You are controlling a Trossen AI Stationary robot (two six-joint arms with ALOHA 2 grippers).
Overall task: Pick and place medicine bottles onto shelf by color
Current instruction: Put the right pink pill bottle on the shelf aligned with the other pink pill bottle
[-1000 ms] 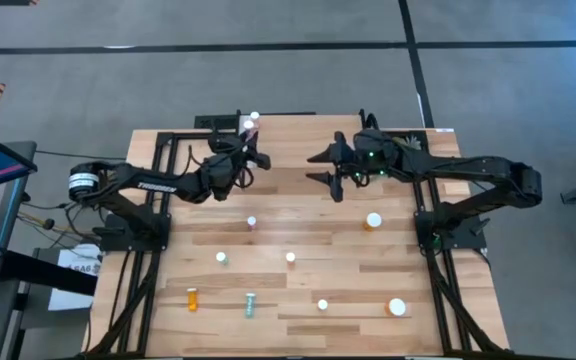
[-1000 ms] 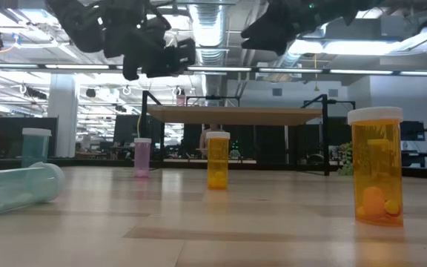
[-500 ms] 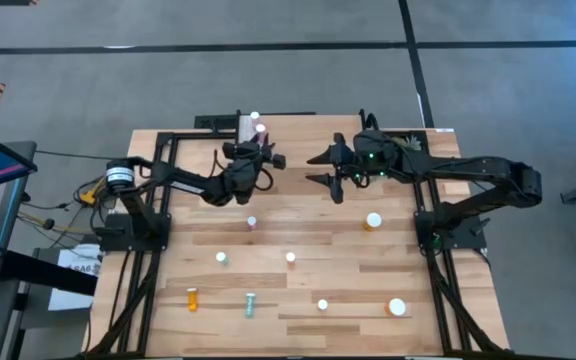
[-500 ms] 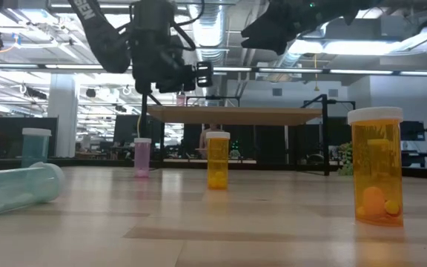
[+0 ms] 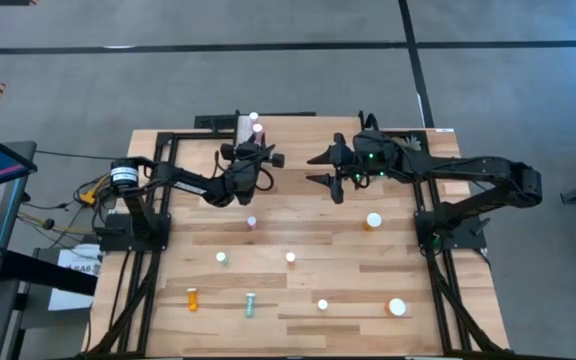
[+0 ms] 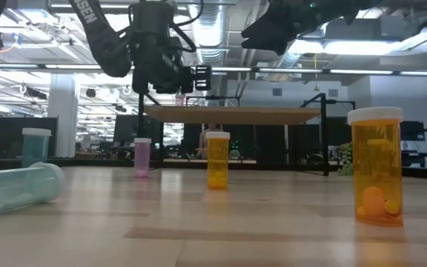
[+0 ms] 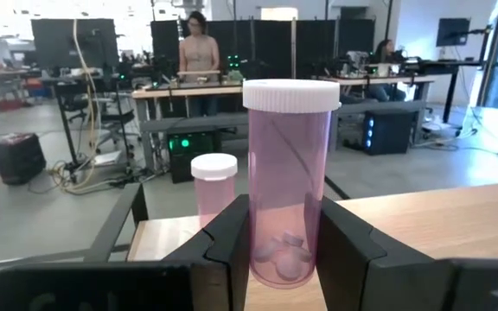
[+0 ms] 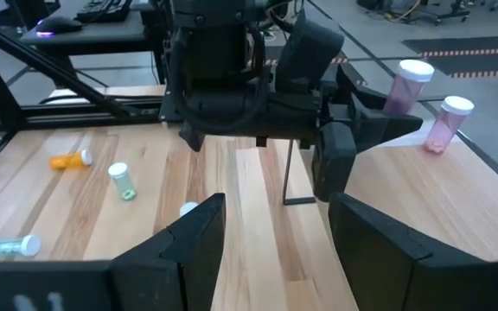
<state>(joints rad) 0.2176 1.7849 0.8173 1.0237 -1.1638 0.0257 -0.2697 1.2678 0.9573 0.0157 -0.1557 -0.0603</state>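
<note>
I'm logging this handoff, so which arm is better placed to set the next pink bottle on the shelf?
Left. The left gripper already holds a pink bottle upright over the shelf, beside another pink bottle. The right gripper hangs open and empty.

The shelf stands at the far middle of the worktop, raised on its legs. The left pincer is over the shelf's left end with a bottle upright between its fingers; a second bottle stands on the shelf just beyond it. The right pincer hangs to the right of the left one, over the shelf's right part, nothing between its fingers. Nearer the front of the worktop other bottles stand well apart; two more lie on their sides at front left, beside each other
</note>
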